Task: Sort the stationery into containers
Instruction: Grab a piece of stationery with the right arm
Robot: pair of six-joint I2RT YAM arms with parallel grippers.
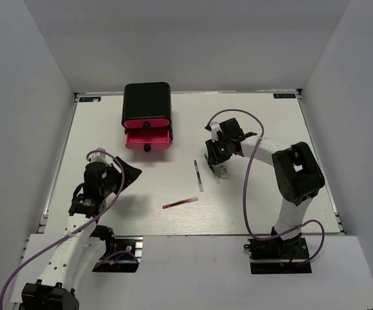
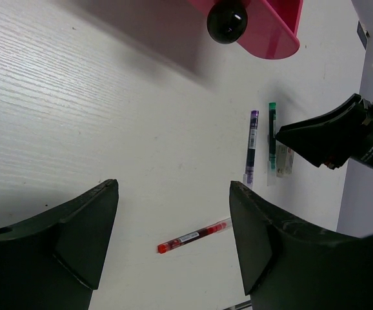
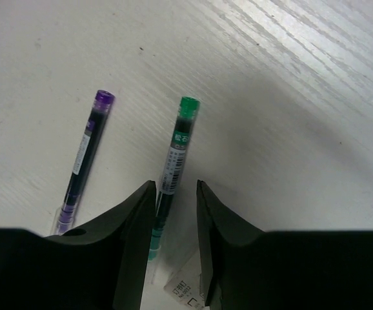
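The rounded black box [image 1: 146, 98] holds pink-red drawers, and one drawer [image 1: 148, 139] is pulled out; its front and black knob [image 2: 227, 19] show in the left wrist view. A thin red pen [image 1: 180, 203] lies on the table, also in the left wrist view [image 2: 193, 237]. A purple-capped dark pen [image 3: 83, 155] and a green-capped dark pen [image 3: 173, 158] lie side by side. My right gripper [image 3: 175, 194] is low over the green pen, jaws narrowly apart around it, with a small white block [image 3: 190, 287] just beneath. My left gripper [image 2: 173, 194] is open and empty, above the table left of the red pen.
White walls close in the table [image 1: 270, 200] on the left, back and right. The right arm's cable [image 1: 248, 187] loops over the table's right half. The purple pen [image 1: 199, 175] lies between the two grippers.
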